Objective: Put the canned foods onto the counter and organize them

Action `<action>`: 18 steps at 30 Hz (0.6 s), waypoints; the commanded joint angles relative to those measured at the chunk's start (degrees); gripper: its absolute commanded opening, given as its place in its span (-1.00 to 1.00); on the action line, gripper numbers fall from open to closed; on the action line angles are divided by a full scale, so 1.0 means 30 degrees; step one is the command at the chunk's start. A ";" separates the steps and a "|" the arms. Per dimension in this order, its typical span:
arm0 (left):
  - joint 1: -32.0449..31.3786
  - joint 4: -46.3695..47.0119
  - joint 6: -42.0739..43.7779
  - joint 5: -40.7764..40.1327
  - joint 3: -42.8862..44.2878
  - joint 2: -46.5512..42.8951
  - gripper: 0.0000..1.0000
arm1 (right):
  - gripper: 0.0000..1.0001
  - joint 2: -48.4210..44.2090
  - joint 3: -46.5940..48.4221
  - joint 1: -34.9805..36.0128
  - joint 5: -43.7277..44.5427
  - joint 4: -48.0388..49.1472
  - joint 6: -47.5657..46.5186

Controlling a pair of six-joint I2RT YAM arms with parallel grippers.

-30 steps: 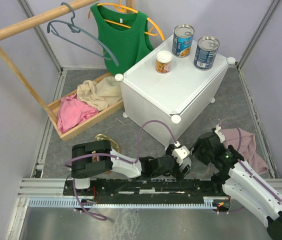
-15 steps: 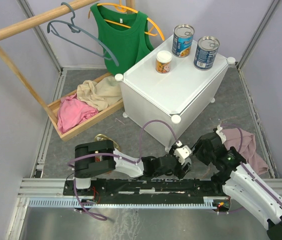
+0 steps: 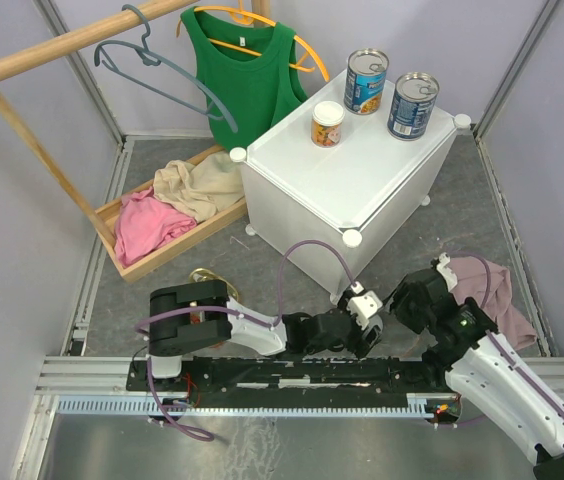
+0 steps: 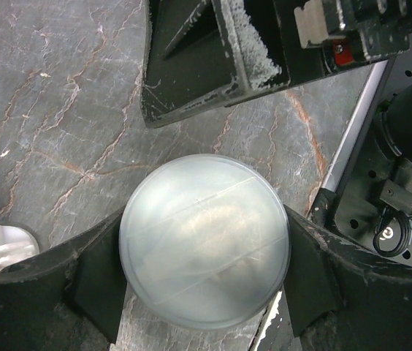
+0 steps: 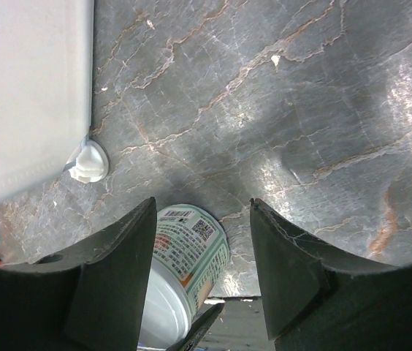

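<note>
left pincer [image 4: 204,281]: closed on small white-lidded can [image 4: 204,248] | can: upright on the floor, lid up, long axis vertical, near the white surface [image 3: 352,170] | right pincer [image 5: 202,208]: open, empty, just beside the can

Three cans [image 3: 367,82] line the counter's [image 3: 362,190] far edge; its near top lies open.

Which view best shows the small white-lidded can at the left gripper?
Left wrist: the small white-lidded can sits mid-frame, lid seen from above between the fingers of the left gripper. Right wrist shows only part of its label and lid. Top external hides it under the arms.
</note>
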 commanded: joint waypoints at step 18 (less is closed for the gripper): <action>-0.1896 0.0094 0.1783 -0.0505 -0.1206 -0.4401 -0.95 | 0.24 -0.1344 0.2718 0.0109 0.2264 -0.2211 0.0396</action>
